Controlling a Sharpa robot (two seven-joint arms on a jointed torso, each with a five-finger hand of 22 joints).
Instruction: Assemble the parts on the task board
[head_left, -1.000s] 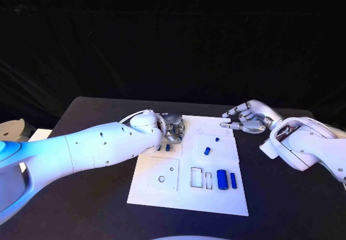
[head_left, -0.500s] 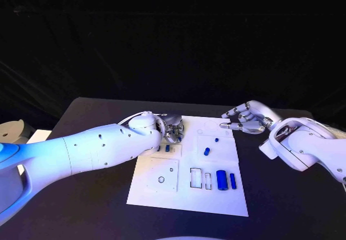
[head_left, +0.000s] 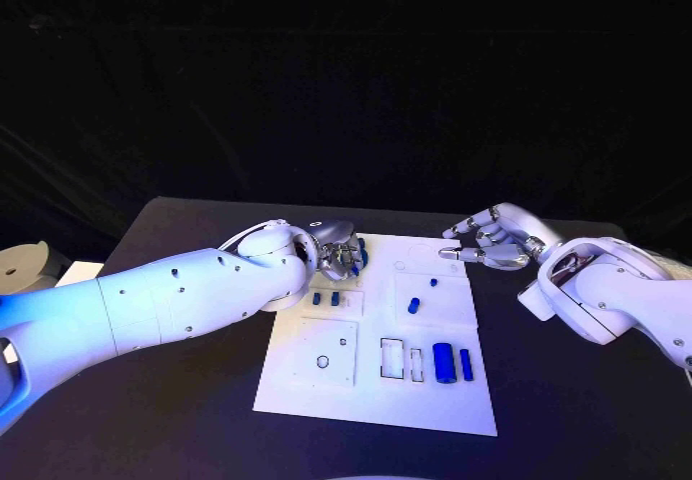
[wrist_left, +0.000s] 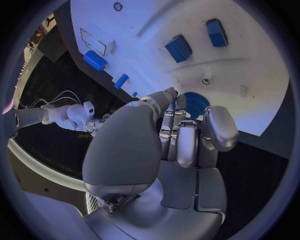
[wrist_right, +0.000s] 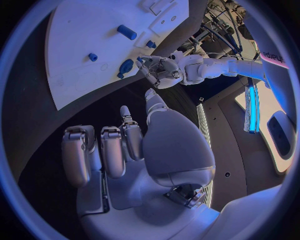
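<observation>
The white task board (head_left: 378, 395) lies in the middle of the black bench (head_left: 173, 400). The left hand (head_left: 336, 256) hovers over the board's far left corner and pinches a round blue gear (wrist_left: 195, 104) between its fingertips. The right hand (head_left: 490, 240) hangs just beyond the board's far right corner, its fingers curled in and holding nothing. On the board, 2 small blue parts (head_left: 326, 298) lie near the left hand, 2 more (head_left: 414, 304) in the middle, and 2 long blue pieces (head_left: 451, 362) at the near right.
</observation>
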